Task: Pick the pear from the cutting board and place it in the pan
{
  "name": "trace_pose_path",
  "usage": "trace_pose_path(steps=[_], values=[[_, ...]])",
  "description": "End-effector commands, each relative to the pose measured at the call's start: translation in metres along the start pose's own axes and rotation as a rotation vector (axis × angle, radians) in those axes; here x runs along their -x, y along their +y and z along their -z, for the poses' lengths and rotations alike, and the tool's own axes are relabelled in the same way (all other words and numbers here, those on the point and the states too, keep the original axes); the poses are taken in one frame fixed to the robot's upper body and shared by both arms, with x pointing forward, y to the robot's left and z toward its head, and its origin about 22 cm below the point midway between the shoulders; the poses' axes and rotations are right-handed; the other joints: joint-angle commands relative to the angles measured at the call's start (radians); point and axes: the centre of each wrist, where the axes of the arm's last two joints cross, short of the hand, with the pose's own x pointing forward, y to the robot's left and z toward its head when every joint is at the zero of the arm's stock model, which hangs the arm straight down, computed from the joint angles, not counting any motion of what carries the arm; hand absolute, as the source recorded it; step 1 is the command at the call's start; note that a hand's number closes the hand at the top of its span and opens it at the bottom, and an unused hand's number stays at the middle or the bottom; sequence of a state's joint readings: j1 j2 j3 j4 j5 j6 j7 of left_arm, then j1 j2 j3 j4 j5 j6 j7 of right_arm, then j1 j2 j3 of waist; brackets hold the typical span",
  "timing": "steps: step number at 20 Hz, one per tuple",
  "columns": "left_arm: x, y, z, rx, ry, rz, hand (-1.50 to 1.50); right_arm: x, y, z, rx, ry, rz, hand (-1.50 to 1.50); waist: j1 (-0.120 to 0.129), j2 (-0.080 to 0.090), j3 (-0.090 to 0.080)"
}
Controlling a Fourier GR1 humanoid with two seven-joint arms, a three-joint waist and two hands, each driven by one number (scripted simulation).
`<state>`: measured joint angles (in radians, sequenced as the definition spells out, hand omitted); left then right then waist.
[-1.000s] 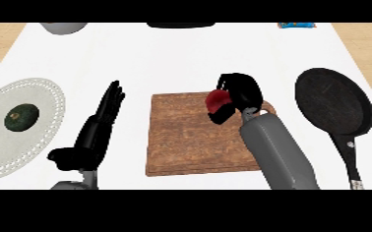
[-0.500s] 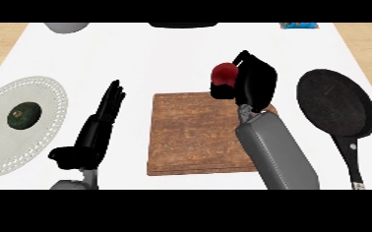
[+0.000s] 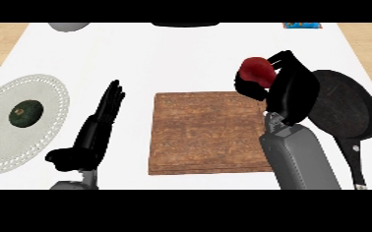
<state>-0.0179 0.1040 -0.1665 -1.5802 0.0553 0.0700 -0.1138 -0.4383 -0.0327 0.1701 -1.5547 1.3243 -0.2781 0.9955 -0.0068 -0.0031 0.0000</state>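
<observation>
The right hand (image 3: 285, 86) curls around the red pear (image 3: 256, 71), holding it up off the cutting board (image 3: 207, 132) beside the pan (image 3: 341, 108) on the right, while the left hand (image 3: 91, 132) rests open.

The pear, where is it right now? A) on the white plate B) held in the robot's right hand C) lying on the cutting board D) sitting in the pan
B: the red pear sits in the curled fingers of the right hand, past the cutting board's far right corner and not yet over the pan.
</observation>
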Motion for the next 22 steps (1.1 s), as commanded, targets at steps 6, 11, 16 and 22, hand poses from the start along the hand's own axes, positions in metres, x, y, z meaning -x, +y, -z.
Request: trace_pose_path(steps=[6,11,16,22], values=[[0.006,-0.004,0.008,0.012,-0.013,0.017,0.0,0.099,0.002,0.058,0.176,0.118,0.003,1.5,0.006,0.006,0.001],[0.008,-0.021,-0.007,0.021,0.004,-0.012,0.0,0.14,-0.004,0.078,0.342,0.084,-0.109,1.5,0.01,0.004,0.0],[-0.004,-0.012,0.016,0.03,-0.005,-0.018,0.0,0.176,-0.022,0.129,0.454,0.139,-0.012,1.5,0.013,0.007,0.001],[-0.017,0.002,0.006,0.033,0.006,-0.001,0.0,0.224,-0.007,0.147,0.437,0.15,-0.018,1.5,0.019,0.006,0.002]])
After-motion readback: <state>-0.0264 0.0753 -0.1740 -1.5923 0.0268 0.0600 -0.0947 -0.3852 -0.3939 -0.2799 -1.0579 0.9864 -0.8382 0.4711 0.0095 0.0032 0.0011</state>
